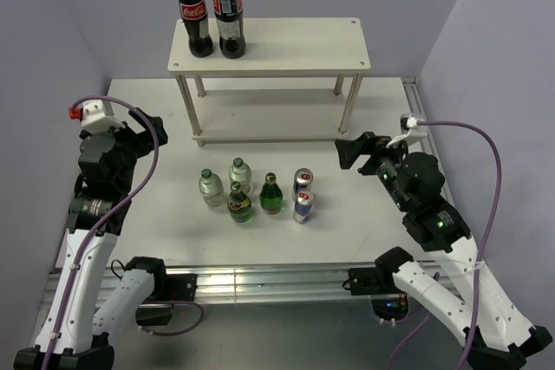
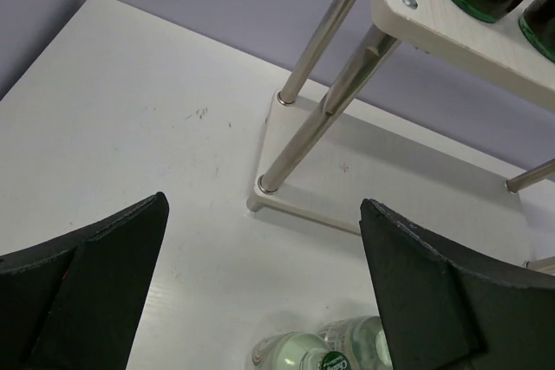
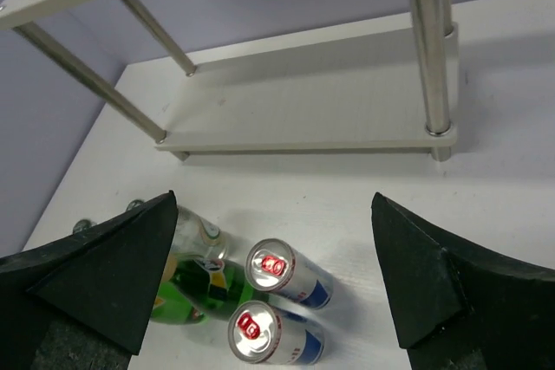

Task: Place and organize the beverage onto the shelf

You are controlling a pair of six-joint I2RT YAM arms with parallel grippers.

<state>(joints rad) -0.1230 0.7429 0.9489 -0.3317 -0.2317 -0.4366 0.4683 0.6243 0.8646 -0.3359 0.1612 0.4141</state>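
Two cans [image 1: 303,205] near the right gripper [image 1: 345,153]

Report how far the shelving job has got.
Done: nothing; the shelf carries only two cola bottles. In hand: nothing; the left hand and right hand are open and empty. Left: all six items, two cans, two green bottles and two clear bottles, stand on the table before the shelf.

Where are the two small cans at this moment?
In the top view the cans stand on the table, at the right end of the drink group, beside a green bottle, in front of the shelf.
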